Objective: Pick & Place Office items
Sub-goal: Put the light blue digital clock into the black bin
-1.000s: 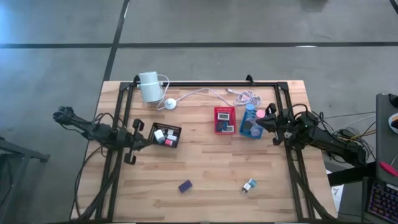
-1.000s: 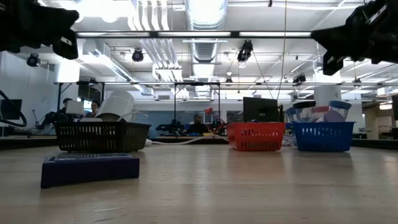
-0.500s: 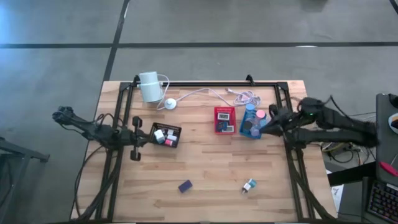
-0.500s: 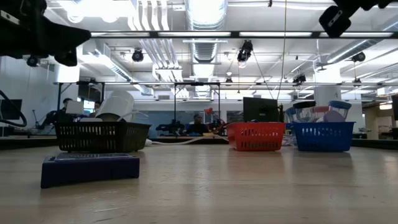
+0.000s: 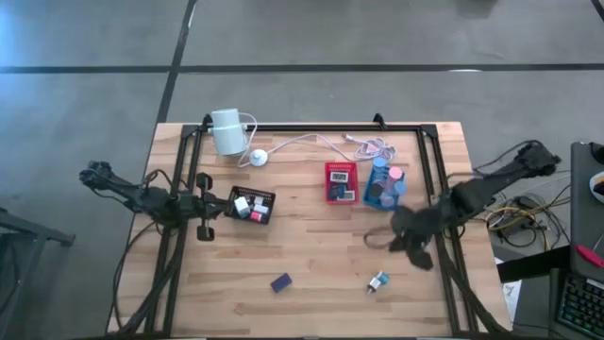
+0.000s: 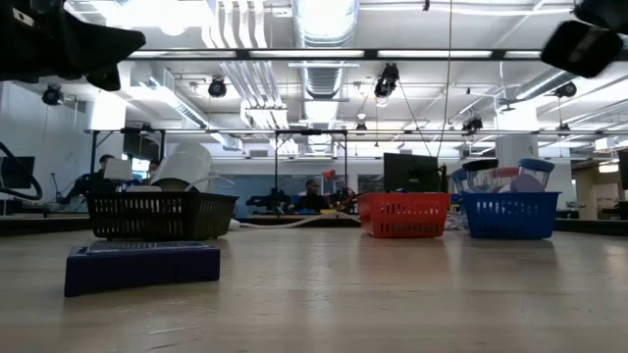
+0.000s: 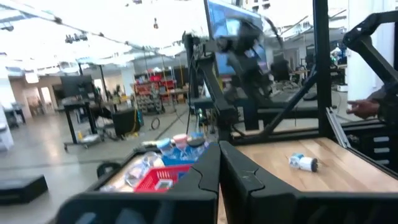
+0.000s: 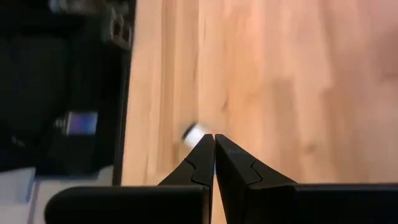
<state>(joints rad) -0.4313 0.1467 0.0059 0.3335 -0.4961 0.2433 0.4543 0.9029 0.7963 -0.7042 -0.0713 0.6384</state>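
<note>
High view: right gripper (image 5: 401,236), fingers pressed together, hangs above-right of the teal-and-white item (image 5: 378,280); it seems to be approaching. Left gripper (image 5: 205,215) waits closed beside the black basket (image 5: 253,205).

Right wrist view: the item (image 8: 191,132) lies just past the shut tips; next they must spread and descend.

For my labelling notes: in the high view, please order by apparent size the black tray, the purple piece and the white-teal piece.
1. black tray
2. purple piece
3. white-teal piece, which looks close to the purple one, so this order is unsure.
</note>
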